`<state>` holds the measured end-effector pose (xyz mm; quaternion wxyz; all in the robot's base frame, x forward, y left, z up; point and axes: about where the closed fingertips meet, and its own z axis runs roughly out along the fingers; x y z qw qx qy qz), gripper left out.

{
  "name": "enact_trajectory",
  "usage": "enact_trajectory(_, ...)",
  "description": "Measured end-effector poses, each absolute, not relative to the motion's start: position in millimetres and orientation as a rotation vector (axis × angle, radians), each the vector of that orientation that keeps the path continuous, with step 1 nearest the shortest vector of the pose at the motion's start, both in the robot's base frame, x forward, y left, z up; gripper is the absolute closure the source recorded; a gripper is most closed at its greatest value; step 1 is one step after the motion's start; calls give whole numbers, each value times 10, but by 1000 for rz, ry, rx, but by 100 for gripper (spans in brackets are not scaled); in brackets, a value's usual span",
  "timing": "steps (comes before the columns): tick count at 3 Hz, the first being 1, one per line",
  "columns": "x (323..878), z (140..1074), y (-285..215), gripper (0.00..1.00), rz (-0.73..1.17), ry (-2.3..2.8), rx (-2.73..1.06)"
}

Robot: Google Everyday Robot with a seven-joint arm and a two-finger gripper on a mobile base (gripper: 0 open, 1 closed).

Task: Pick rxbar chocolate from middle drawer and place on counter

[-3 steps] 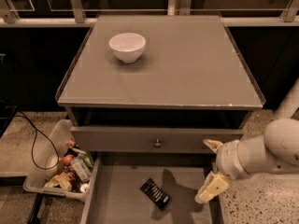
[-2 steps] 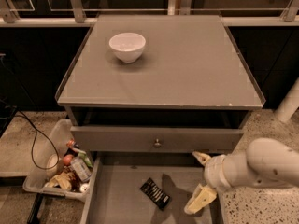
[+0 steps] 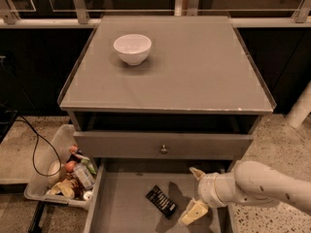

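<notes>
Two fingers (image 3: 193, 212) of my gripper (image 3: 195, 193) spread wide, lower right of frame, beside rxbar chocolate (image 3: 162, 201) flat in middle drawer (image 3: 121, 210). Risk: off-centre closing pushes bar away.

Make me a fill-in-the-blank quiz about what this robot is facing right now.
1. The white bowl stands on the grey ____.
2. The rxbar chocolate lies in the open middle ____.
3. The gripper, just beside the bar, has its fingers ____.
4. The clear plastic bin rests on the ____.
Missing words: counter, drawer, open, floor.
</notes>
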<state>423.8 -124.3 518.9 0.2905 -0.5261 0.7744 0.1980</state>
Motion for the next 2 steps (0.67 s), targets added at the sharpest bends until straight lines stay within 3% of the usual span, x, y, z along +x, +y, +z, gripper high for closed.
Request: enact_trajectory(2, 4265, 4570, -1164, 0, 517, 2085, -1390)
